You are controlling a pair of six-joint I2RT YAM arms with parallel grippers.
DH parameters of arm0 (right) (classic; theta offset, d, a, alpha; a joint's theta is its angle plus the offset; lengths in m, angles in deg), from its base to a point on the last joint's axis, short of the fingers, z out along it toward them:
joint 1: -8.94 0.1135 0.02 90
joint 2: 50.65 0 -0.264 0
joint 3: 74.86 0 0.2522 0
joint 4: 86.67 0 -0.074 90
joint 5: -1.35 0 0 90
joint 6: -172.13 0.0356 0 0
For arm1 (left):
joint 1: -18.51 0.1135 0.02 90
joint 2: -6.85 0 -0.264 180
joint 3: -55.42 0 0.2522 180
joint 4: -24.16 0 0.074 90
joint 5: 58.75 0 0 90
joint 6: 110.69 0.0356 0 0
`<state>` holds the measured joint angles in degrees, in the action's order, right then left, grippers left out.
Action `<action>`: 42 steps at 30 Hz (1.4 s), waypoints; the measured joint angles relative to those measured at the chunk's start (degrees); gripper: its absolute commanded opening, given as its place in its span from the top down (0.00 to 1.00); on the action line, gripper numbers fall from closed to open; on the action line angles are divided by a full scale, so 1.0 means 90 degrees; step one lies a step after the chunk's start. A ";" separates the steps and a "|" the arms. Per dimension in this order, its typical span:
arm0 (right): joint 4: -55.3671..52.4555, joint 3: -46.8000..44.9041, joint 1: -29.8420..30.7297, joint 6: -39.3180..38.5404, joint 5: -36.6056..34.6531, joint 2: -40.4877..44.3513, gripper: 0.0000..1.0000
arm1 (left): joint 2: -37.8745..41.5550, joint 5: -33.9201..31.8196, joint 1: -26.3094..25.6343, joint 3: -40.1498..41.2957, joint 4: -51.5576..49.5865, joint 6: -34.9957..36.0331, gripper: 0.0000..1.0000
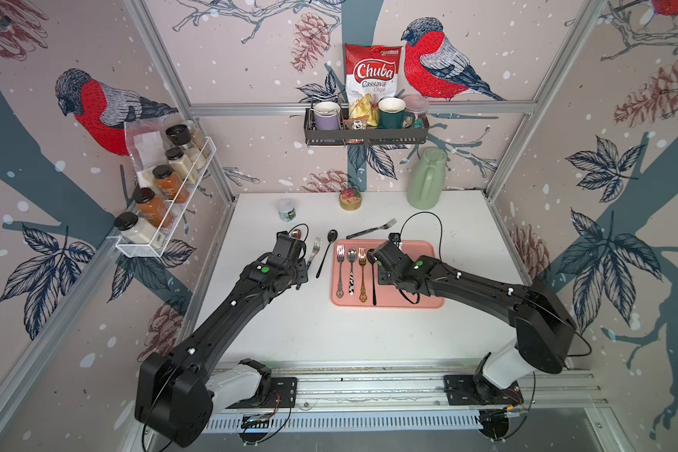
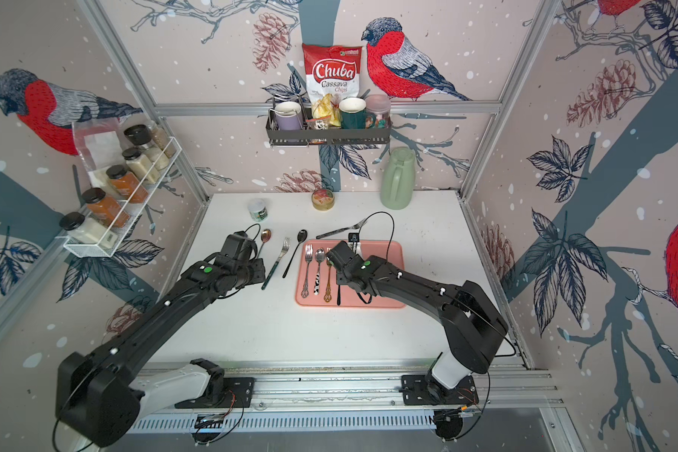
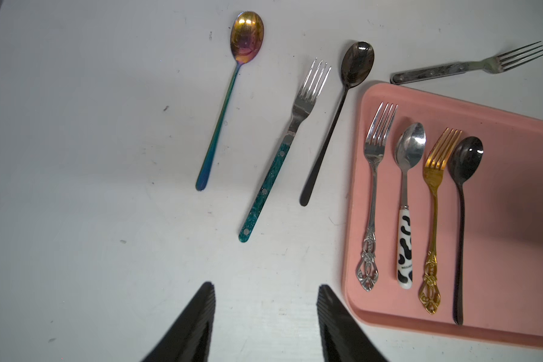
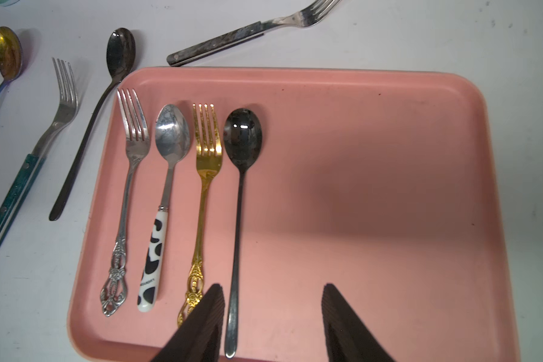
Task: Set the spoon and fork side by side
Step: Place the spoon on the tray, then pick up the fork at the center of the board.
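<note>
The right claw (image 4: 271, 285) hangs over the near edge of the pink tray (image 4: 389, 125), jaws apart and holding nothing; the handle of the black spoon (image 4: 242, 138) lies loose just inside one finger. That spoon rests on the tray just beside the gold fork (image 4: 206, 175), with a cow-patterned spoon (image 4: 170, 156) and a silver fork (image 4: 129, 175) next along. The left claw (image 3: 265, 285), wide and empty, hovers over the desk (image 3: 76, 156) near a green-handled fork (image 3: 282, 150). Beyond the tray a dark-handled fork (image 3: 452, 67) lies aslant

On the pink tray (image 1: 419, 247), silver fork (image 1: 340, 270), patterned spoon (image 1: 352, 256), gold fork (image 1: 363, 274), black spoon (image 1: 374, 285) side by side
</note>
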<state>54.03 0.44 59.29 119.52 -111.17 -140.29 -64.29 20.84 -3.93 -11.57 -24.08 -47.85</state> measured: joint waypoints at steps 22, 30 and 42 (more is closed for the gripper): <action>0.1406 -0.1411 -0.0279 -0.0461 0.0529 0.1064 0.53 | -0.3912 0.0386 0.0398 -0.1671 0.0423 0.0967 0.64; 0.1515 -0.1503 -0.0389 -0.0437 0.0580 0.1110 0.54 | -0.4124 0.0520 0.0469 -0.1683 0.0488 0.0942 0.73; 0.1666 -0.1668 -0.0554 -0.0316 0.0772 0.1219 0.54 | -0.3917 0.0469 0.0474 -0.1532 0.0600 0.0673 0.98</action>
<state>69.03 -14.58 54.31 116.68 -104.22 -129.32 -99.54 25.05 0.33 -25.36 -18.68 -41.79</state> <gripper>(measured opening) 0.462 0.080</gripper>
